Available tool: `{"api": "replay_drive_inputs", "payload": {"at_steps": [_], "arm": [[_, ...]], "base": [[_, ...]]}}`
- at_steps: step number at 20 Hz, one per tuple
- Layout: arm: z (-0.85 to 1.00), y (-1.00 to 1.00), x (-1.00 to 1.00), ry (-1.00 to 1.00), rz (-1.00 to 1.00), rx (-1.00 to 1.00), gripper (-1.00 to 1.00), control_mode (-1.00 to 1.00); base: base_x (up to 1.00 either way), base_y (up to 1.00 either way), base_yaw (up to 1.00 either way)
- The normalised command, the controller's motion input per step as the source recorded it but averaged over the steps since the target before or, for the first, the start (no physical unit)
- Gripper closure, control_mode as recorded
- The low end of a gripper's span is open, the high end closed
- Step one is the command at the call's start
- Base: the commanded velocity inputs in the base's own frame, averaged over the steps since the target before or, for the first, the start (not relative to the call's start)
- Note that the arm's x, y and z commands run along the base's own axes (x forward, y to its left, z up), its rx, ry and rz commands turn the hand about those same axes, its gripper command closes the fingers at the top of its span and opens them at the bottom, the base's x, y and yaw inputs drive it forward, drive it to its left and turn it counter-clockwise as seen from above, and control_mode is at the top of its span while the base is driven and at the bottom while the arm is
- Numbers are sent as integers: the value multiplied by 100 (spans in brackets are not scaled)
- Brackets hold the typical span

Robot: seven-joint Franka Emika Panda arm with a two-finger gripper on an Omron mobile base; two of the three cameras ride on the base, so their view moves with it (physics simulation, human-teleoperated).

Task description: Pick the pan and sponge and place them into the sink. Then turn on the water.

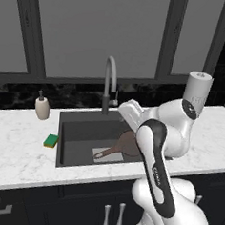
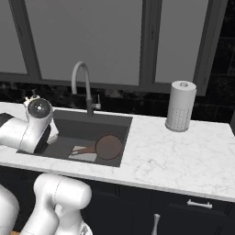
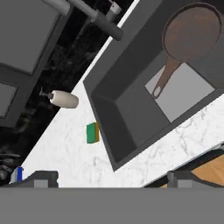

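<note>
Your tool (image 3: 113,177) is spread wide, gripping nothing — hanging in front of the sink (image 3: 127,109). Pan (image 3: 189,33) lies in the basin; sponge (image 3: 92,132) sits on the counter (image 3: 65,144) just beside its rim.

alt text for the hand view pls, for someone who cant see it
A brown pan lies inside the dark sink. A green sponge sits on the white marble counter beside the sink, near a beige soap dispenser.
</note>
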Motion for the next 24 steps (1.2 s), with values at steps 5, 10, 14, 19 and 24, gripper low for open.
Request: {"api": "replay_drive_inputs", "payload": {"at_steps": [5, 10, 14, 19, 24], "arm": [[0, 84, 2, 5, 1, -28, -100, -100], [0, 68, 32, 16, 2, -24, -100, -100], [-1, 57, 44, 24, 0, -17, -100, -100], [-18, 45, 46, 17, 0, -13, -100, -100], [-43, 39, 49, 15, 0, -13, -100, -100]], "base": [[0, 0, 0], [0, 0, 0], [0, 0, 0], [0, 0, 0], [0, 0, 0]]}}
